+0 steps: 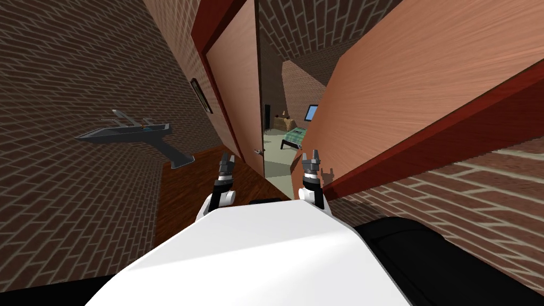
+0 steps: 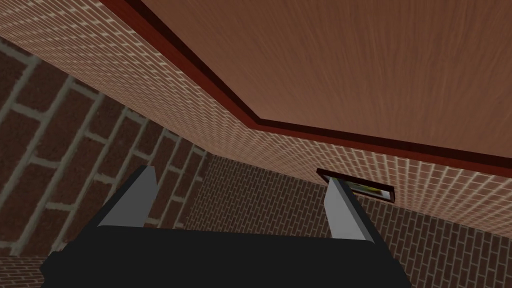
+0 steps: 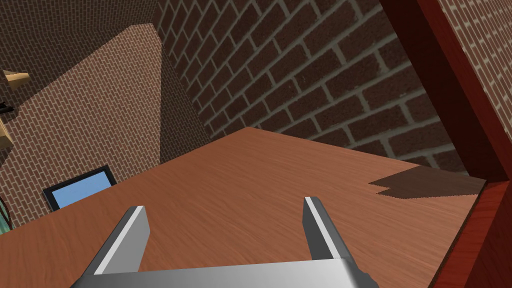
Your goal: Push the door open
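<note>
Right gripper spread beside wood-grain door, brick walls

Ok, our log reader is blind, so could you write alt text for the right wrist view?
The right hand, its two light grey fingers open, faces a reddish-brown wood-grain door panel close in front. A dark red door frame runs beside it, with a dark brick wall beyond.
</note>
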Controlling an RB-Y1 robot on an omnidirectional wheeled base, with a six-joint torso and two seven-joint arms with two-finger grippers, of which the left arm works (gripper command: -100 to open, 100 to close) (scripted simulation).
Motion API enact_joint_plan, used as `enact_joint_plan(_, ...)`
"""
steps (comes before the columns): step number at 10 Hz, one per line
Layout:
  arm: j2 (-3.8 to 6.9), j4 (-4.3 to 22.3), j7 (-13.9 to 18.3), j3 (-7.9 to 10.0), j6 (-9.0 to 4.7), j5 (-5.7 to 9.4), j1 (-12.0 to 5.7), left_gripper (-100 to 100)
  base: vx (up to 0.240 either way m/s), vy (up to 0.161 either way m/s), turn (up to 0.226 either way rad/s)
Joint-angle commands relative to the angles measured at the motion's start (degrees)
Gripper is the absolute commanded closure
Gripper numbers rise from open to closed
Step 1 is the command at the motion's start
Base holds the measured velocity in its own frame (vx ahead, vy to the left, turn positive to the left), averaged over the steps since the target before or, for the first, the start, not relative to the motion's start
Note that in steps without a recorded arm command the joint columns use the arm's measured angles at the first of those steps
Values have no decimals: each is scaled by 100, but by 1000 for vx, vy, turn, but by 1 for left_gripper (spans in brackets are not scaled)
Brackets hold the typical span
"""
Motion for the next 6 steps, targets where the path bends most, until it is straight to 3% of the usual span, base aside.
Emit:
enact_joint_plan(1, 32, 259, 39, -77, -92, 9, -23, -100, 103, 84, -90)
enact_joint_plan(6, 77, 1087, 117, -346, -257, 10, -209, -100, 82, 92, -110)
